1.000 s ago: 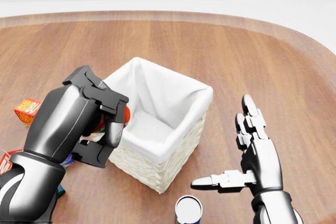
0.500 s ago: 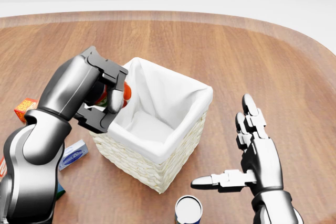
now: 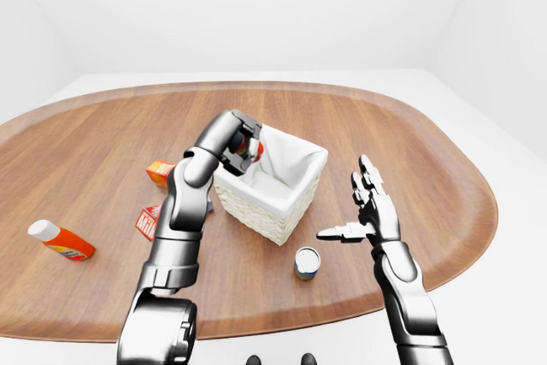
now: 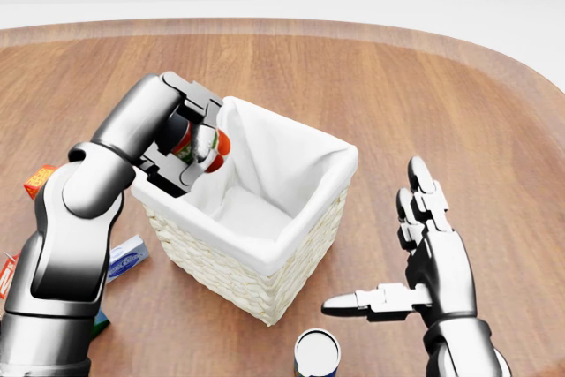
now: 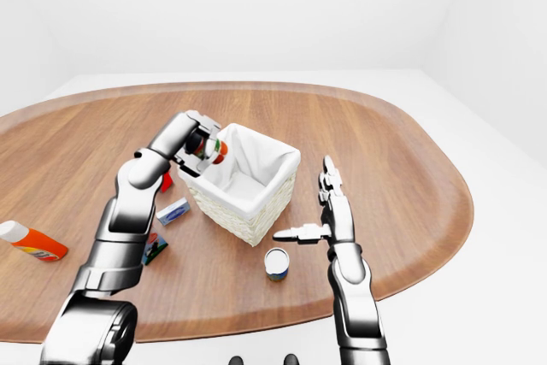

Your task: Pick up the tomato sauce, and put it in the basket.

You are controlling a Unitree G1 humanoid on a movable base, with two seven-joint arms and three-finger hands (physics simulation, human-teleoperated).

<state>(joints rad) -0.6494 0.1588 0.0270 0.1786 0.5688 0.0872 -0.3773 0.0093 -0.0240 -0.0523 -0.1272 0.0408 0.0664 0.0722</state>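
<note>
left hand (image 4: 190, 143): raised over the left rim of the basket in the head view, dark fingers (image 4: 205, 145) closed round the tomato sauce (image 4: 214, 149). tomato sauce: small red container with a green-and-white label, tilted, held in that grip with its red end poking out past the fingers toward the basket's inside, above the white lining, not resting on it. basket (image 4: 265, 284): square pale wicker, white cloth liner folded over the rim, standing on the table (image 4: 371, 86), just under the closed fingers. right hand (image 4: 428, 258): to the right of the basket and apart from it, fingers stretched straight and spread, thumb (image 4: 357, 304) pointing left toward the basket's lower corner, holding nothing. can (image 4: 316, 355): upright, pale top, dark blue side, below the basket and just left of the right thumb tip. orange box (image 3: 159, 173): on the table, well left of the gripping fingers. red-and-white box (image 3: 149, 220): beside the left forearm. blue-and-white packet (image 5: 173, 210): flat on the table, below the gripping fingers. orange bottle (image 3: 60, 240): white cap, lying on its side, well apart from both hands at the left.
</note>
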